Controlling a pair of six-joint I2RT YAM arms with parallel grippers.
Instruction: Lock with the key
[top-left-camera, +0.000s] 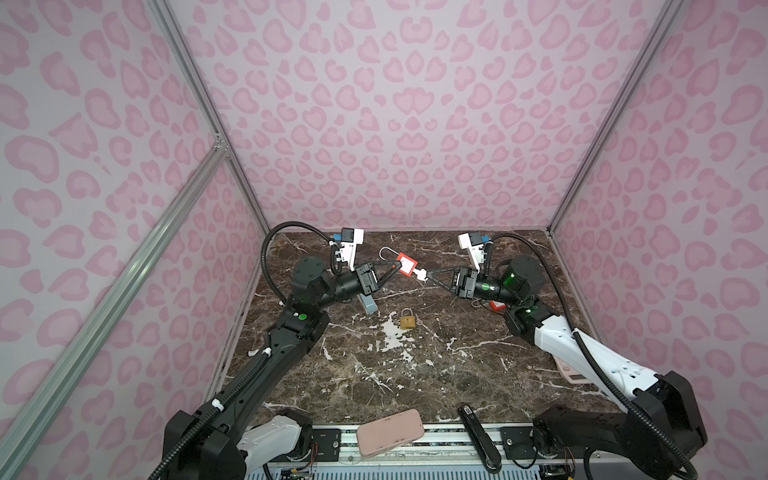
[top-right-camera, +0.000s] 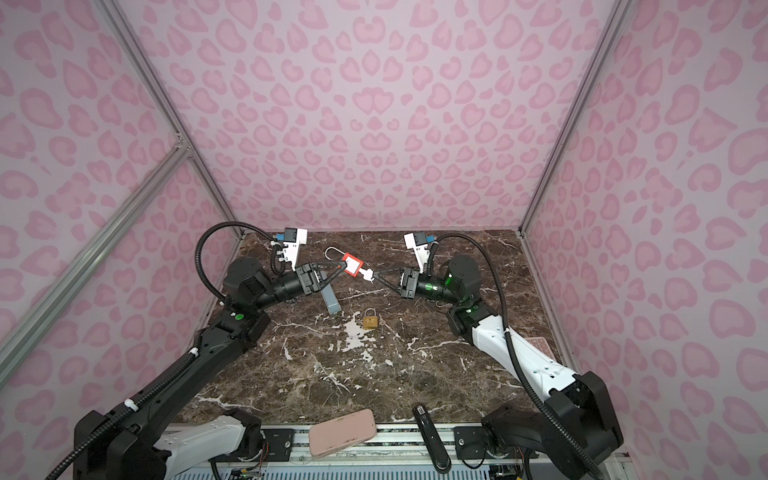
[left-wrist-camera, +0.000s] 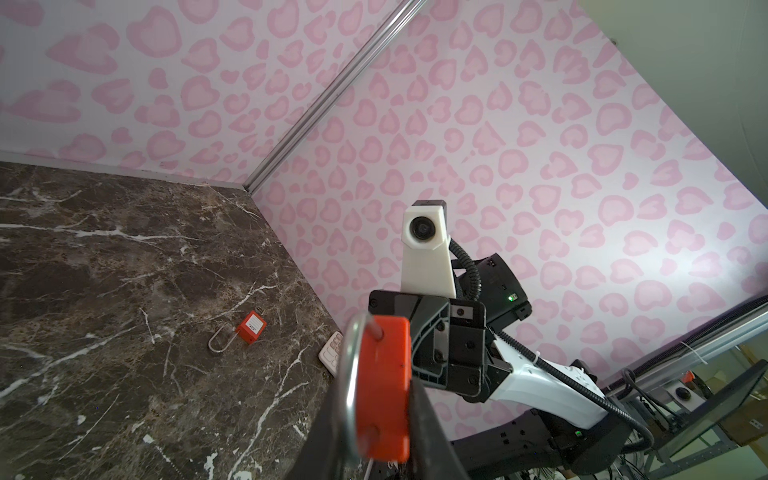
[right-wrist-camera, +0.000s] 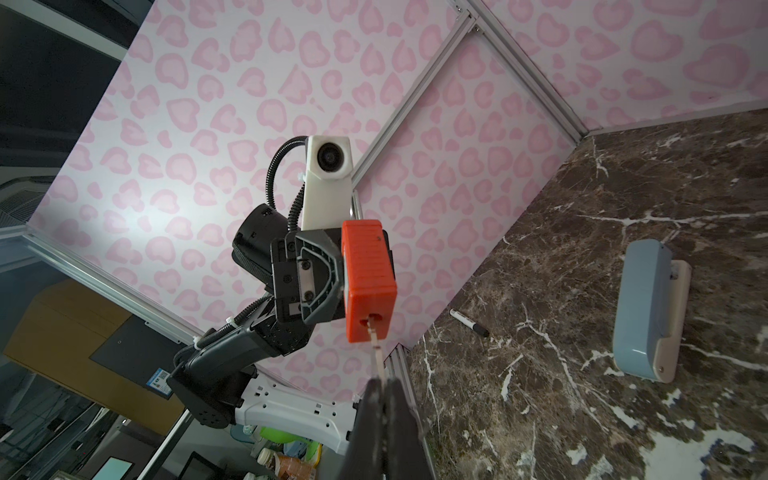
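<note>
red padlock (top-left-camera: 407, 265): long axis back-left to front-right, shackle (left-wrist-camera: 347, 374) back-left, keyhole (right-wrist-camera: 371, 320) facing right gripper (top-left-camera: 429, 273) | left gripper (top-left-camera: 395, 266): clamped on its body | right gripper: pinched on key (top-left-camera: 419, 273), blade in keyhole

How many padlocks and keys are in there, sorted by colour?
Red plastic padlocks: 2
Brass padlock: 1
Silver metal key: 1
Total: 4
</note>
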